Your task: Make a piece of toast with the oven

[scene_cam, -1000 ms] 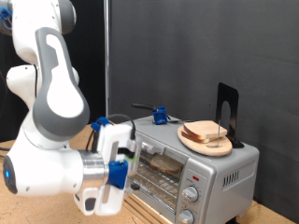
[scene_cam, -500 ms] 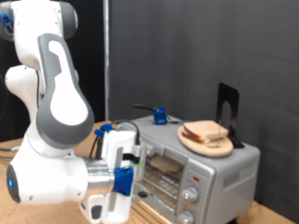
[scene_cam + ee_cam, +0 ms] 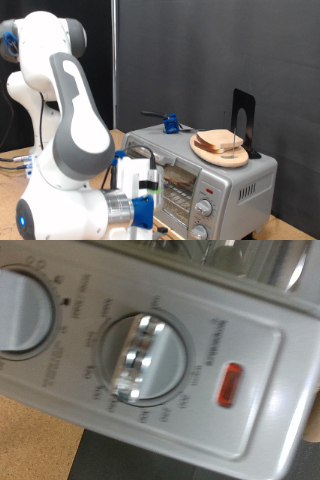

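The silver oven (image 3: 225,185) stands at the exterior view's right with its glass door closed. On its roof, two slices of toast (image 3: 222,141) lie stacked on a round wooden plate (image 3: 205,152). Behind the glass a tan shape (image 3: 178,176) rests on the rack; I cannot tell what it is. My gripper (image 3: 150,205) is low in front of the oven's door, and its fingers are not distinguishable. The wrist view is filled by the oven's control panel: a round silver knob (image 3: 145,355) in the middle, a second knob (image 3: 25,305) beside it and a red light (image 3: 229,383).
A black bracket (image 3: 243,122) stands upright at the back of the oven roof, and a small blue clamp (image 3: 171,125) sits on the roof's far side. The wooden tabletop (image 3: 35,445) shows below the panel. A dark curtain hangs behind.
My arm has swung toward the exterior view's right and lower, bringing the hand closer to the oven's front and knobs. The plate and toast on top have not moved.
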Robot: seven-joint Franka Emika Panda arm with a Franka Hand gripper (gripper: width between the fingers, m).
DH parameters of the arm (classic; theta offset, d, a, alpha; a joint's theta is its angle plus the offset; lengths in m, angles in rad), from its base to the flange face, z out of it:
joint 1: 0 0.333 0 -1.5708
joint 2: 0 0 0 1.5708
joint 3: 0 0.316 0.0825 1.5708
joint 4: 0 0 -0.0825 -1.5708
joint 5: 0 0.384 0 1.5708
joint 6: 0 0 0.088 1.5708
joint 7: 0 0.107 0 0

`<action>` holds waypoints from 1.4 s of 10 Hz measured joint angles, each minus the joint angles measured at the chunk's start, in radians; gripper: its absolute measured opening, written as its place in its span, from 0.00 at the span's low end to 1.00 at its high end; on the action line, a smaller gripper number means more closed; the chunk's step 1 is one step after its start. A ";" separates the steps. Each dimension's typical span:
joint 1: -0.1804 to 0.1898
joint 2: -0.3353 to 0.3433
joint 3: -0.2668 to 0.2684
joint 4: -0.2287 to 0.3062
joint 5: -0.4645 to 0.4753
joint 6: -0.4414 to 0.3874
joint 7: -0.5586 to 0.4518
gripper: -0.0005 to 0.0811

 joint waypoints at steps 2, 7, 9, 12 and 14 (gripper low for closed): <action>-0.002 0.066 0.009 0.059 0.015 -0.027 0.036 1.00; -0.006 0.205 0.015 0.214 0.010 -0.159 0.049 1.00; -0.007 0.232 0.009 0.238 0.010 -0.139 0.038 1.00; -0.005 0.260 0.013 0.265 0.019 -0.114 0.035 1.00; 0.003 0.267 0.027 0.265 0.036 -0.079 0.031 1.00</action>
